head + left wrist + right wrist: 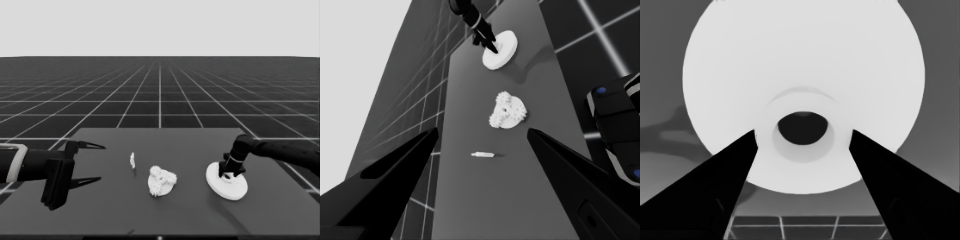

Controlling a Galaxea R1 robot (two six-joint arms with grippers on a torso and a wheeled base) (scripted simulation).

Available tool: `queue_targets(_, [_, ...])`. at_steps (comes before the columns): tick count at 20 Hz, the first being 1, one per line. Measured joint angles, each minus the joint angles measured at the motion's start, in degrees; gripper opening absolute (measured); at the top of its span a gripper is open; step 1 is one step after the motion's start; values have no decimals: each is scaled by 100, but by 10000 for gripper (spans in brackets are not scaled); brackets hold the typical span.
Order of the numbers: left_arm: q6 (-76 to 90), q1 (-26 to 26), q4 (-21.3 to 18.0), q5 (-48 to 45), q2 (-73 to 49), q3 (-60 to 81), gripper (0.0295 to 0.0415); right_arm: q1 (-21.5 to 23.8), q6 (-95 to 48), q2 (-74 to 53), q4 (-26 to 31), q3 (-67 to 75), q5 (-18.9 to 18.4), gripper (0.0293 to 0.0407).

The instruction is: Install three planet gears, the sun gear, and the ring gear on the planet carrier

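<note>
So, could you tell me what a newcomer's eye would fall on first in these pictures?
First, the right gripper planted on the large, thick white round disc with a raised middle at the table's right, its fingers astride the hub. Next, the cluster of small white toothed gears sitting on the smaller flat white round part at centre. The left gripper is parked, open, over the dark table's left end, beside a thin white piece.

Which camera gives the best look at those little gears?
The left wrist view: the gears sit on the smaller round part, teeth visible. The head view shows them as a lumpy cluster. The right wrist view shows none.
</note>
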Motion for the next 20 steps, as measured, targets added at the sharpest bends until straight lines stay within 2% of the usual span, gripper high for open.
queue_targets(7, [0,0,0,0,0,0,385,1,-1,3,-2,-4,3,348])
queue_targets(8, [0,0,0,0,0,0,385,638,237,-369,567,763,-711,348])
queue_targets(9, [0,0,0,0,0,0,385,1381,294,-483,1028,961,-1118,348])
queue_targets(10, [0,0,0,0,0,0,385,1827,275,-465,1319,915,-1354,348])
queue_targets(11, [0,0,0,0,0,0,385,2077,246,-424,1485,829,-1492,348])
queue_targets(13, [0,0,0,0,0,0,385,2290,207,-367,1631,712,-1623,348])
queue_targets(17, [0,0,0,0,0,0,385,2376,182,-335,1696,643,-1684,348])
queue_targets(18, [0,0,0,0,0,0,385,2294,2388,236,1757,1507,-1479,348])
queue_targets(19, [0,0,0,0,0,0,385,2231,3546,1677,1721,1550,-1362,349])
queue_targets(20, [0,0,0,0,0,0,385,2189,3843,2760,1681,1003,-1335,348])
